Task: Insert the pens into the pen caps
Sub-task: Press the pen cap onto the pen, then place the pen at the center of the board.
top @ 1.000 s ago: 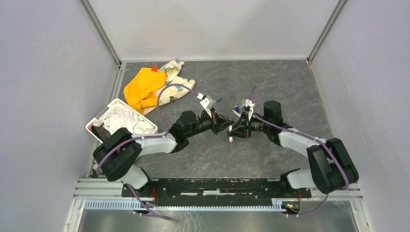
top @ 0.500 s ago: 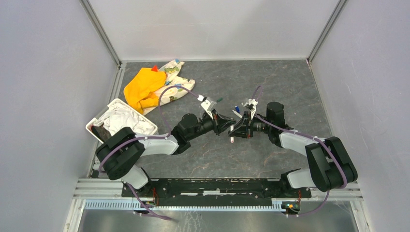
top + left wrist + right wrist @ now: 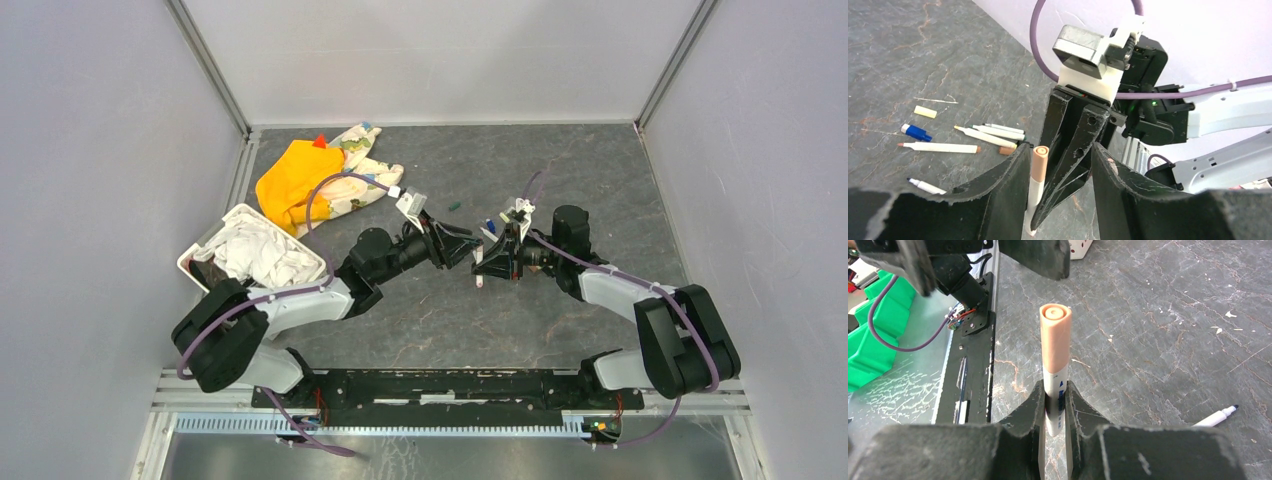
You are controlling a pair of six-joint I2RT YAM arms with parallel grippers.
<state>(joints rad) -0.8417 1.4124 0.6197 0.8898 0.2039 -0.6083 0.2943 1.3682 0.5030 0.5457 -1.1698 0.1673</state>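
Observation:
My right gripper [image 3: 1054, 395] is shut on a white pen [image 3: 1055, 390] held upright, with a peach pen cap [image 3: 1055, 337] seated on its top end. In the left wrist view that cap [image 3: 1039, 162] stands between my left gripper's [image 3: 1059, 152] spread jaws, close to the left finger [image 3: 1008, 175] and clear of the right one. Seen from above, the two grippers [image 3: 462, 245] [image 3: 490, 262] meet at the table's middle. Loose pens [image 3: 940, 147] [image 3: 985, 136], a blue cap [image 3: 916, 132], a cream cap [image 3: 925, 111] and a brown cap [image 3: 1007, 150] lie on the table beyond.
An orange cloth [image 3: 295, 180] and a patterned cloth [image 3: 358, 170] lie at the back left. A white basket [image 3: 250, 250] of rags stands by the left wall. A dark green cap [image 3: 453, 207] lies behind the grippers. A thin bare stick [image 3: 935, 100] and another pen [image 3: 1215, 417] rest on the slate.
My left gripper has opened around the peach cap, which stays on the pen. The left arm has risen a little. The right gripper keeps its hold.

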